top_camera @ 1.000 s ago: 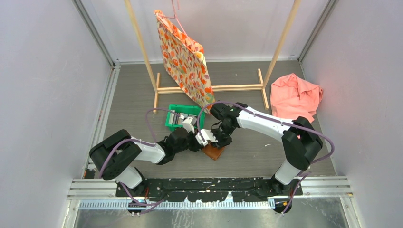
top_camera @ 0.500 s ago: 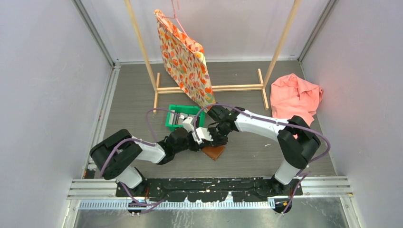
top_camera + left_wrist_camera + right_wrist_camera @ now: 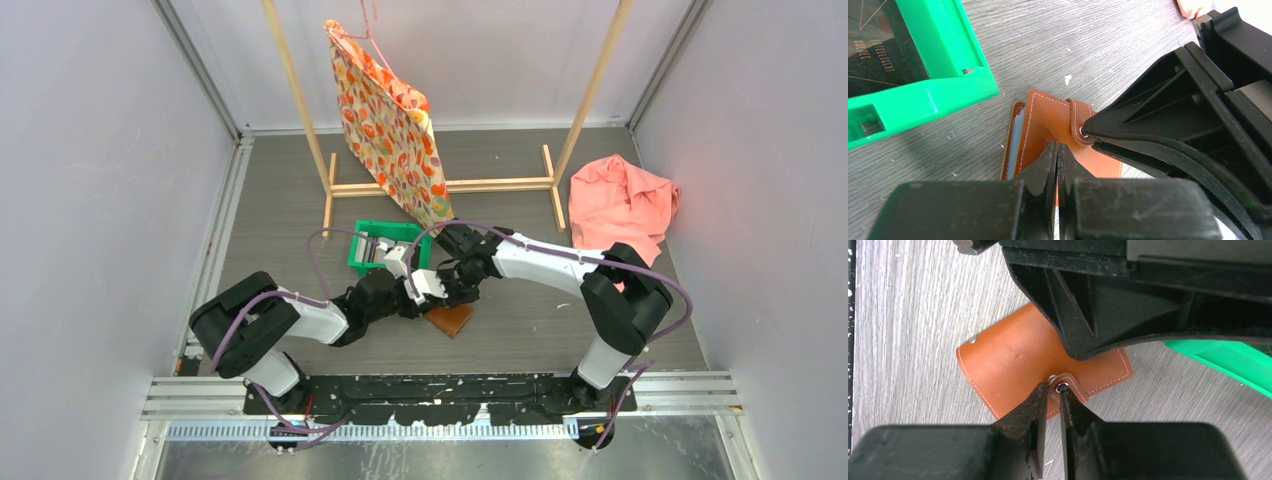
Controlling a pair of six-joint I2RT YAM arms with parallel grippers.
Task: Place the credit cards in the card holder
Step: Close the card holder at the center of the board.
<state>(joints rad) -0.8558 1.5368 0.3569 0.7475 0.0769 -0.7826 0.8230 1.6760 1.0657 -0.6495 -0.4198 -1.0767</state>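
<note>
My left claw [image 3: 1057, 150] and right claw [image 3: 1053, 390] are black. Near the bright green bin [image 3: 943, 65], the card holder [image 3: 1048, 120] is tan-brown leather with pale stitching, on a table [image 3: 1073, 40] of grey wood grain.

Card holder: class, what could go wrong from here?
The right fingers are still closing on only the small snap tab, so it may slip out. The shut left fingers rest on the card holder; a pull could drag it or shake out the light blue card inside.
</note>
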